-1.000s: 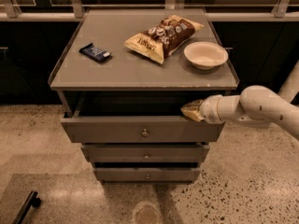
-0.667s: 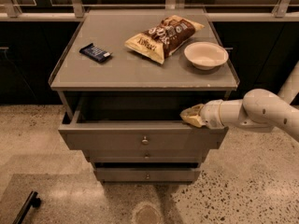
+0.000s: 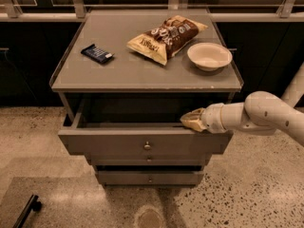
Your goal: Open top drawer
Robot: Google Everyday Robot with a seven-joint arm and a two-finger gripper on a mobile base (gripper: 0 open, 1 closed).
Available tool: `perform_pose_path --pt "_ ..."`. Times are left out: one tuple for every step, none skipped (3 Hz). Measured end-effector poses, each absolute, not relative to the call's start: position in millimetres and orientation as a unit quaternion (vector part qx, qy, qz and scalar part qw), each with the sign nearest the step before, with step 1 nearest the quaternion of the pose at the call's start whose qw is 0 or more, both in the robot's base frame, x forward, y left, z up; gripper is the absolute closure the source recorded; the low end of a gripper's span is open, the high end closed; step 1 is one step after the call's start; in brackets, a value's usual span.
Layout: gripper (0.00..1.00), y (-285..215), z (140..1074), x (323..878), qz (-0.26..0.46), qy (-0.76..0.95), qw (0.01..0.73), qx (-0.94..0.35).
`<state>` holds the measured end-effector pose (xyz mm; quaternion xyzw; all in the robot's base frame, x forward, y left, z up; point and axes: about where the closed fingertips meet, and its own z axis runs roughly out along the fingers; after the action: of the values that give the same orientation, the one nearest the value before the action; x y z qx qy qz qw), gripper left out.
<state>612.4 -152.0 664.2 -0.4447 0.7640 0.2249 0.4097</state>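
Observation:
The top drawer (image 3: 118, 144) is a wide grey drawer with a small round metal knob (image 3: 147, 146) at its centre. It stands pulled partly out from the grey cabinet, and its dark inside shows above the front panel. My gripper (image 3: 190, 121) comes in from the right on a white arm (image 3: 266, 114) and rests on the upper edge of the drawer front, right of centre. Two narrower drawers (image 3: 148, 177) sit below it, both closed.
On the cabinet top (image 3: 118, 75) lie a brown and yellow chip bag (image 3: 166, 37), a white bowl (image 3: 209, 56) and a dark snack bar (image 3: 97, 53). Speckled floor surrounds the cabinet. A black object (image 3: 27, 211) lies at the lower left. Dark cabinets run behind.
The top drawer has slid further out toward the camera, and my gripper has moved with its upper edge, forward and slightly down.

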Motion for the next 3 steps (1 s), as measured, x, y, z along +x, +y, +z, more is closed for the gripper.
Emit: perform_pose_path --pt "1.0 -152 665 612 0.225 0.764 0.41 -0.445" --pt "1.0 -148 662 593 0.232 0.769 0.407 -0.436" --pt "1.0 -148 663 593 0.232 0.769 0.407 -0.436"
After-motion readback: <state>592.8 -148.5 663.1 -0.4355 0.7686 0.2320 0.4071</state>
